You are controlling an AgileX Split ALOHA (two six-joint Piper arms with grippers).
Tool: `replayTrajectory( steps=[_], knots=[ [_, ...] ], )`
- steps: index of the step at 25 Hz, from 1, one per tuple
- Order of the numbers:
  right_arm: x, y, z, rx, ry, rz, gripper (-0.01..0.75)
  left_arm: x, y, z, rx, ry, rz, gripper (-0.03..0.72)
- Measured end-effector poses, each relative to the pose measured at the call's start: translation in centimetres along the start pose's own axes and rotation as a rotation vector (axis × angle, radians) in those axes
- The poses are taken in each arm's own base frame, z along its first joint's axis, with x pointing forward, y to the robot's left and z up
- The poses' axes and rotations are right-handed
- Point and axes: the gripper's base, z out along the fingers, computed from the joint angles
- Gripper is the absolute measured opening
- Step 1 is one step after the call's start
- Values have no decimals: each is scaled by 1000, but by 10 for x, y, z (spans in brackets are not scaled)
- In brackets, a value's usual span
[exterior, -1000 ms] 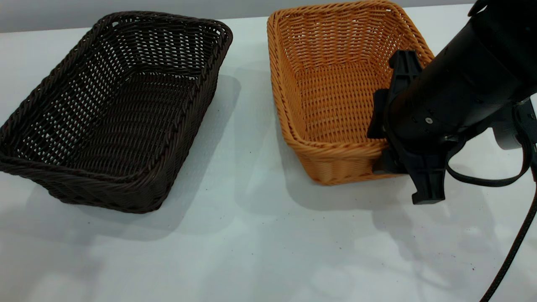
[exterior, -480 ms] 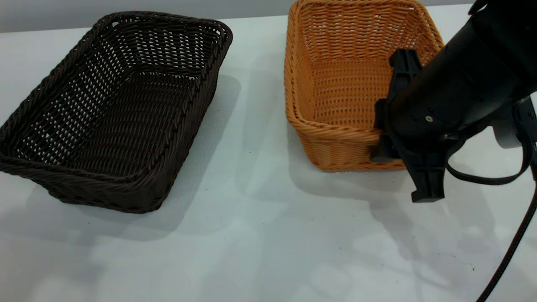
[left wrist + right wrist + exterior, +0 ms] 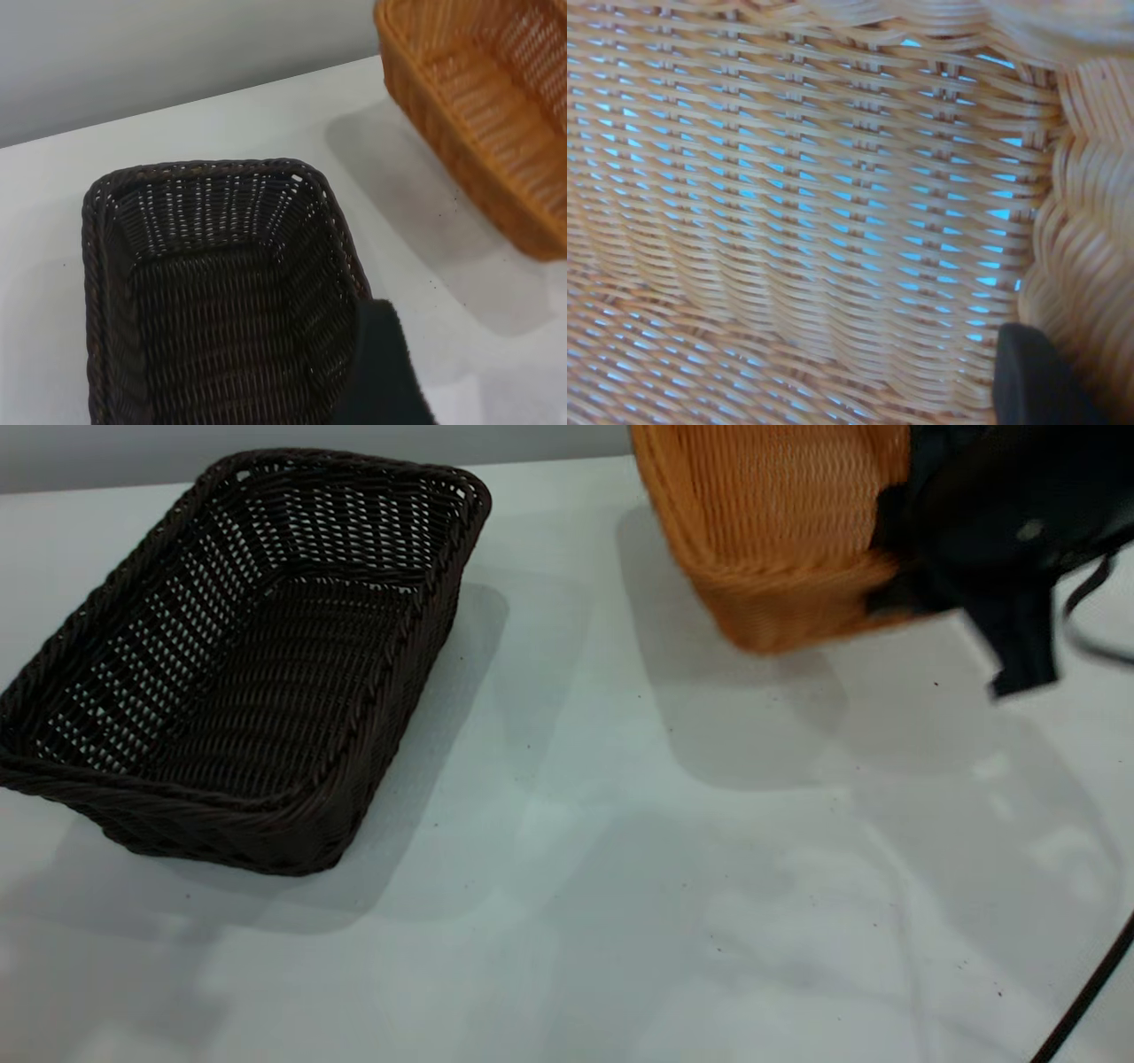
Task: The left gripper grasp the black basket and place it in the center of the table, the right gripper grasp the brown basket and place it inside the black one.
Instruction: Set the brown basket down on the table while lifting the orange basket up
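Observation:
The black basket [image 3: 257, 655] sits on the white table [image 3: 620, 868] at the left; it also shows in the left wrist view [image 3: 221, 301]. My right gripper [image 3: 895, 576] is shut on the near rim of the brown basket [image 3: 780, 531] and holds it tilted above the table at the far right, its shadow below it. In the right wrist view the brown basket's weave [image 3: 815, 204] fills the picture beside one black finger [image 3: 1032, 376]. Of my left gripper only one black finger [image 3: 383, 367] shows, just beside the black basket's near corner. The lifted brown basket [image 3: 496, 115] shows there too.
A black cable [image 3: 1085, 992] runs down at the lower right edge. A grey wall stands behind the table's far edge [image 3: 549, 460].
My right gripper has lifted the brown basket off the table, up and toward the far right. The black basket has not moved.

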Motion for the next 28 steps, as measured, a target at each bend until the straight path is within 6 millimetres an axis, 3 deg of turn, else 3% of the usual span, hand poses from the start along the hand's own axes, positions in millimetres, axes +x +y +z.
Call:
replayTrajectory(
  steps=[6,13,17,28],
  knots=[
    [-36,22,-35,-131,27,-224,115,1,1,8,12,20,-16,428],
    [-77,34,-75,-272,39,-446,115,12,-4,44,102,156,-49,428],
    [-96,39,-85,-305,95,-583,115,17,-3,67,100,202,-61,428],
    [-158,54,-127,-307,169,-677,115,33,-26,123,74,246,-75,428]
  ],
)
